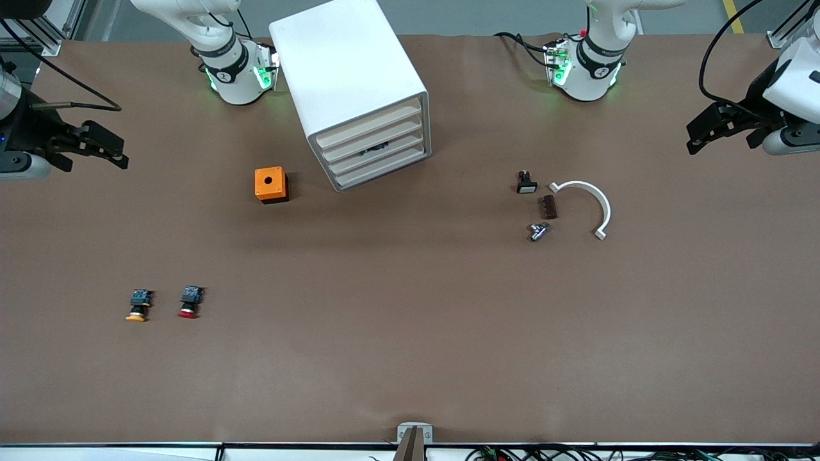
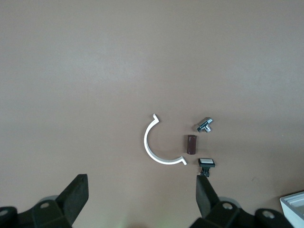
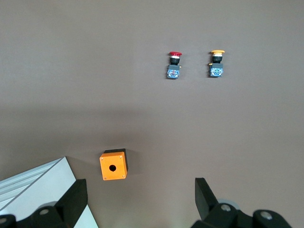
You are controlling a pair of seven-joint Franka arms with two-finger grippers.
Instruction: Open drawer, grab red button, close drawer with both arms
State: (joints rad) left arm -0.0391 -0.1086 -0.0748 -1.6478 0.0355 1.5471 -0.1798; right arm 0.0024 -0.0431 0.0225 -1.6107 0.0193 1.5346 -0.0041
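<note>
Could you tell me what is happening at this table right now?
Nothing is being handled yet. The left gripper and the right gripper both hang open and empty at their own ends of the table. The white drawer cabinet has all its drawers shut. The red-capped button lies untouched beside a yellow-capped one, nearer the front camera than the orange box.

The button (image 1: pixel 189 302) has a red cap on a black-and-blue body; its twin (image 1: pixel 138 305) has an orange-yellow cap. The box (image 1: pixel 270 184) is orange, the cabinet (image 1: pixel 355 89) and clip (image 1: pixel 586 203) are white, the table (image 1: pixel 410 333) is brown.
</note>
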